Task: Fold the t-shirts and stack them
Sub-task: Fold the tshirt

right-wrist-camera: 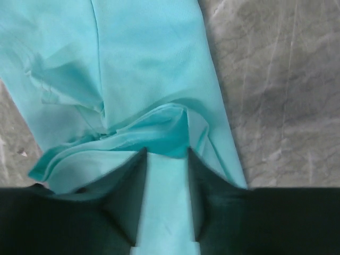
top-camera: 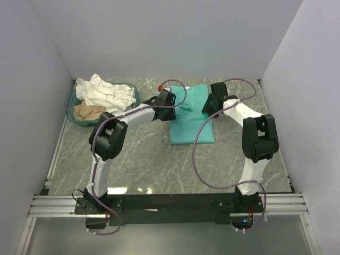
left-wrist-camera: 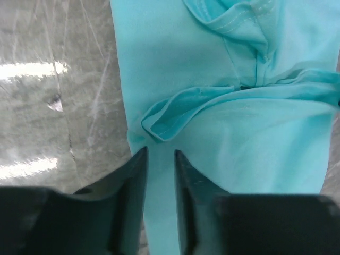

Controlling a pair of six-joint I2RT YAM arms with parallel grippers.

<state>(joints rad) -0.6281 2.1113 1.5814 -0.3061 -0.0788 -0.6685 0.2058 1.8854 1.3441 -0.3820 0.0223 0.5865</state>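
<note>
The teal-green t-shirt (top-camera: 192,123) lies folded into a long narrow strip on the grey marble table, with a rumpled fold across its middle. My left gripper (top-camera: 170,100) hovers over the strip's far left edge and my right gripper (top-camera: 211,104) over its far right edge. In the left wrist view the left gripper (left-wrist-camera: 160,152) is open, with flat teal cloth (left-wrist-camera: 239,154) below the gap and a loose hem fold just ahead. The right gripper (right-wrist-camera: 166,151) is open too, its tips at a bunched fold of the shirt (right-wrist-camera: 143,53). White t-shirts (top-camera: 103,91) and a beige one (top-camera: 88,111) sit in the basket.
The oval teal plastic basket (top-camera: 71,112) stands at the back left, near the left wall. A small red cable fitting sits on the left gripper. Cables loop off both arms. Bare marble table (top-camera: 143,159) stretches in front of the shirt.
</note>
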